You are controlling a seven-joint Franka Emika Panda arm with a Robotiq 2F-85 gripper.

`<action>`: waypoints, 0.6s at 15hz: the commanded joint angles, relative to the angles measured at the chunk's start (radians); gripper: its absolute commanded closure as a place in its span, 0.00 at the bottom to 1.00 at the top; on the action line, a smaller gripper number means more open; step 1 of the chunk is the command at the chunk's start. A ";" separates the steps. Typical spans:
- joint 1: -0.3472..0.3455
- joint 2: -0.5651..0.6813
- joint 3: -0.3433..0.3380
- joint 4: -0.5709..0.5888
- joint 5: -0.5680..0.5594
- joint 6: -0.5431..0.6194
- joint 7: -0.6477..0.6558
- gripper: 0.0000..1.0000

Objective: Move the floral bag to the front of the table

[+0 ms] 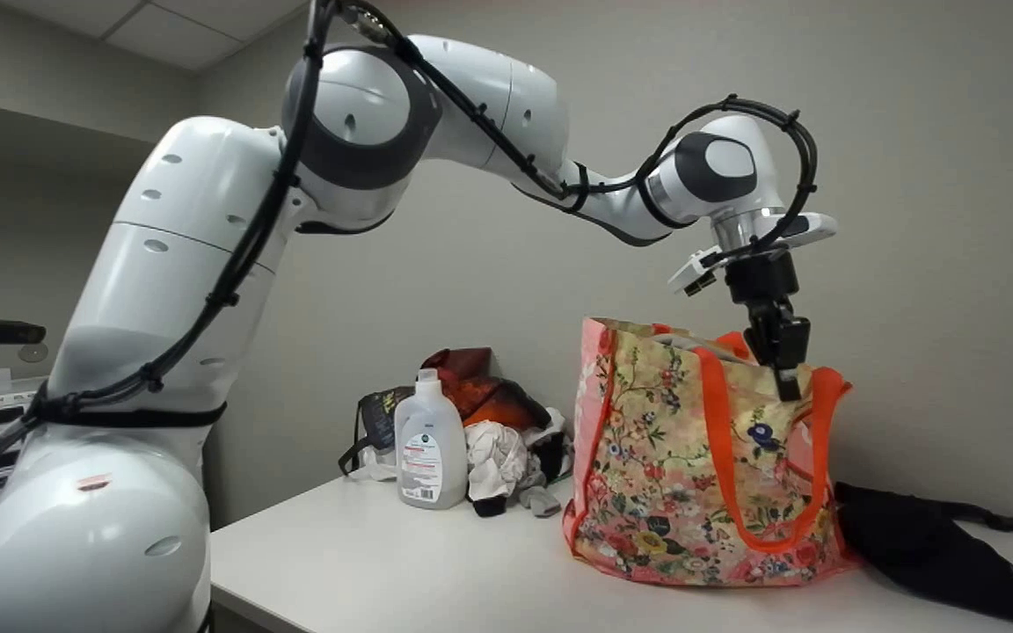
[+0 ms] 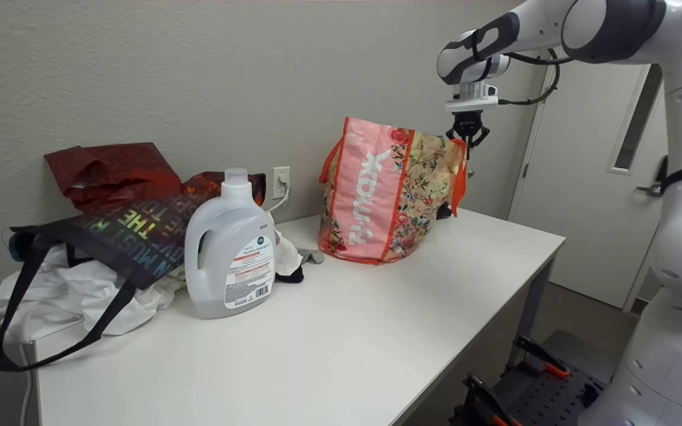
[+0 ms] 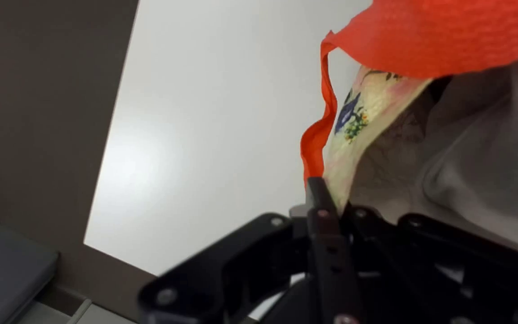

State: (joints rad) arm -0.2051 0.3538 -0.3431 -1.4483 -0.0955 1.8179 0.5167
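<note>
The floral bag (image 1: 647, 475) stands upright on the white table (image 1: 357, 563), near the wall; in an exterior view its pink side panel (image 2: 364, 195) shows. My gripper (image 1: 786, 378) points down at the bag's upper rim, with one finger outside the printed panel. In an exterior view the gripper (image 2: 468, 151) has its fingers close together at the bag's far upper corner. In the wrist view the gripper (image 3: 328, 198) is shut with the bag's cream rim (image 3: 353, 135) between its fingers; the inner fingertip is hidden. Orange-red strap handles (image 1: 719, 440) hang beside the fingers.
A detergent bottle (image 2: 231, 254) stands on the table beside a pile of dark red and black bags (image 2: 122, 207) and white cloths (image 2: 80, 290). A black cloth (image 1: 929, 549) lies by the bag. A wall outlet (image 2: 280, 180) with a cord is behind.
</note>
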 commanded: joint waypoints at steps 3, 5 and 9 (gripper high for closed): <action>-0.060 -0.112 -0.035 -0.154 -0.034 0.123 0.019 1.00; -0.084 -0.134 -0.046 -0.198 -0.034 0.176 0.010 1.00; -0.137 -0.180 -0.076 -0.289 -0.010 0.311 0.004 1.00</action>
State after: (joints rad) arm -0.3086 0.2506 -0.3937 -1.6412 -0.0953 2.0398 0.5167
